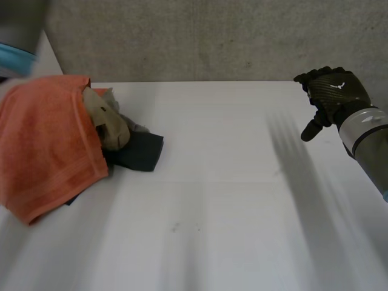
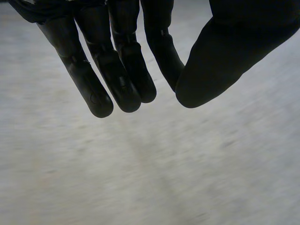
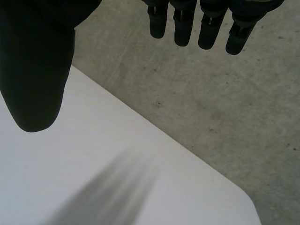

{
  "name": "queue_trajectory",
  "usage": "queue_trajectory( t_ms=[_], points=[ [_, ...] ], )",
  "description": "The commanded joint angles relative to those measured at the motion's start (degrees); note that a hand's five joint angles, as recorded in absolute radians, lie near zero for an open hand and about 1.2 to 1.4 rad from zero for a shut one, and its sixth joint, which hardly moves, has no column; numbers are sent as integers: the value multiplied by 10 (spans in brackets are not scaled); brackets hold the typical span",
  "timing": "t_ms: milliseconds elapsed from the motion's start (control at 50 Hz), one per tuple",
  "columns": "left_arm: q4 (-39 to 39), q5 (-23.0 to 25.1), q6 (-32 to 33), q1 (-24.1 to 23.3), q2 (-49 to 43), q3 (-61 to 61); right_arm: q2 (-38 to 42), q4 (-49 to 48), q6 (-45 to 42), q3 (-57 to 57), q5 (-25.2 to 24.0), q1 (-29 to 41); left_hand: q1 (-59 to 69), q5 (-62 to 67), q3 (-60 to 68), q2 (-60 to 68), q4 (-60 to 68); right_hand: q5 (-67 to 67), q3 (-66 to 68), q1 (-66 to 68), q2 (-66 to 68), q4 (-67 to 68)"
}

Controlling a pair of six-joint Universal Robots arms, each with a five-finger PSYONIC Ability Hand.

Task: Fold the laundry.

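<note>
On the white table (image 1: 242, 212), at its left end, the laundry lies heaped: an orange towel (image 1: 42, 145) draped over a dark cloth (image 1: 142, 151) and a smaller beige cloth (image 1: 109, 124). Best, I judge, to lift the towel by an edge and spread it flat first. Left hand (image 2: 225, 51) and right hand (image 1: 330, 91) both hang loosely open, holding nothing, the right well apart from the heap; no writing is readable, though a pale mark (image 1: 341, 85) on its back may be a logo.

White table (image 1: 242, 200), concrete wall (image 1: 212, 36) (grey)
</note>
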Motion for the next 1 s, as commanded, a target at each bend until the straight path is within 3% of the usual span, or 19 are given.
queue_trajectory(
  t_ms=[20,40,60,80,120,140,280,340,360,440,560,600,680,820,900,1000],
  points=[
    [-9,-11,7,-47,-64,-20,0,4,-1,-5,-1,-10,147,132,120,116,114,-23,-16,-28,-20,-17],
    [-14,-14,11,-42,-66,-28,0,4,-1,-5,-1,-11,147,132,120,116,114,-23,-16,-28,-20,-17],
    [-30,-19,32,-22,-66,-55,0,4,-1,-5,-2,-12,-158,-172,-184,-188,-190,-23,-16,-28,-20,-17],
    [-36,-20,45,-10,-66,-66,0,4,-1,-5,-2,-12,-246,-260,-272,-276,-278,-23,-16,-28,-20,-17],
    [-52,-22,77,26,-66,-93,0,4,-2,-5,-3,-13,-312,-327,-339,-342,-345,-23,-16,-28,-20,-17],
    [-65,-22,112,65,-63,-120,0,4,-2,-5,-3,-13,-354,-368,-381,-384,-387,-23,-16,-28,-20,-17],
    [-99,-11,202,155,-23,-233,8,4,-2,-5,-4,-11,-373,-387,-400,-403,-406,-23,-16,-28,-20,-17],
    [-95,4,230,213,-22,-266,11,4,-2,-4,-4,-11,-371,-386,-398,-401,-404,-23,-16,-28,-20,-17],
    [-94,24,241,246,-26,-271,14,4,-2,-3,-4,-11,-371,-386,-398,-401,-404,-23,-16,-28,-20,-17],
    [-88,87,258,293,-66,-266,22,4,-2,-2,-3,-8,-360,-374,-386,-390,-392,-23,-16,-28,-20,-17],
    [-75,132,261,301,-123,-227,30,4,-3,2,-3,-4,-259,-273,-285,-289,-291,-23,-16,-28,-20,-17],
    [-75,131,260,303,-135,-212,33,4,-3,2,-2,-3,-67,-81,-93,-97,-99,-23,-16,-28,-20,-17],
    [-73,129,257,301,-145,-191,34,4,-3,3,-1,-3,138,123,111,108,105,-23,-16,-28,-20,-17],
    [-57,107,247,290,-137,-162,34,3,-4,3,0,-3,147,132,120,116,114,-23,-16,-28,-20,-17],
    [-45,68,199,252,-64,-123,34,3,-5,2,0,-3,147,132,120,116,114,-23,-16,-28,-20,-17],
    [-39,54,116,218,-7,-41,34,2,-12,1,0,-4,147,132,120,116,114,-23,-16,-28,-20,-17]
  ],
)
